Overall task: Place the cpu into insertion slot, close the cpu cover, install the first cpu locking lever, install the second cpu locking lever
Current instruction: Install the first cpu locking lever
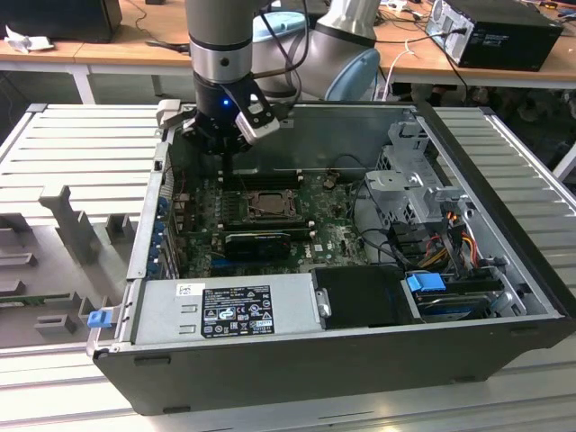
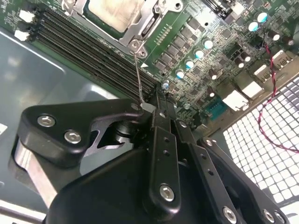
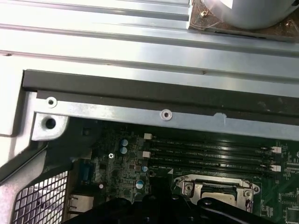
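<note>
Gripper (image 2: pixel 150 106) clamps a wire locking lever (image 2: pixel 138 74) beside the closed cpu cover (image 2: pixel 140 25). Lever installation seems under way; latching likely needs a downward swing.

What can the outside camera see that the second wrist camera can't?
The exterior view takes in the whole computer case, the silver power supply and the arm. The second wrist view brings up a thin lever wire reaching the gripper tip, and a white mesh grille. Both show the green motherboard, the cpu and the long memory slots.
</note>
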`<state>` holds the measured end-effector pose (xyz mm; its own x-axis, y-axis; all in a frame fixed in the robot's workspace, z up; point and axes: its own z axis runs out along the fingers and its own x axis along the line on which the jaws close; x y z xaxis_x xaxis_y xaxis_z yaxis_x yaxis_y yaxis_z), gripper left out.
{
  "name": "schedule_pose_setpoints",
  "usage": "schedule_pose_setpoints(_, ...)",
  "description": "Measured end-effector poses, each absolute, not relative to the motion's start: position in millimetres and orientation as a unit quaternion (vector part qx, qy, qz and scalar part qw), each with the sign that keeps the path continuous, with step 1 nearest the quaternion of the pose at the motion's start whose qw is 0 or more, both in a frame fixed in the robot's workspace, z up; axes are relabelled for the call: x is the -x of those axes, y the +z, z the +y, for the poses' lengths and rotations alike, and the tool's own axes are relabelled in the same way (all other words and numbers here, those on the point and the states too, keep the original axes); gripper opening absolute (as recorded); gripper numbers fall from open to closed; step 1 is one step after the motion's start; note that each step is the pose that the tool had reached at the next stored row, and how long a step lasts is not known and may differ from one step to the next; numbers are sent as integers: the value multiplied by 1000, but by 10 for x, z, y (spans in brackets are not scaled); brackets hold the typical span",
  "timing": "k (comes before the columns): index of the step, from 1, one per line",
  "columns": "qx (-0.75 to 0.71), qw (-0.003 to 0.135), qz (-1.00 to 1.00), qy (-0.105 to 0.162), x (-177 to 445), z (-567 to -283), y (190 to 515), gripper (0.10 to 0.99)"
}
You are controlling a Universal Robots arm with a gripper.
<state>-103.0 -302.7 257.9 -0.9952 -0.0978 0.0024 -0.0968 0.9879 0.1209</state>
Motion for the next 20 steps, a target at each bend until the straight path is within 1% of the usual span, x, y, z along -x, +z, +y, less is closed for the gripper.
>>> schedule_pose_setpoints(20,-49,4,-997,-60,847,-3027,2578,106)
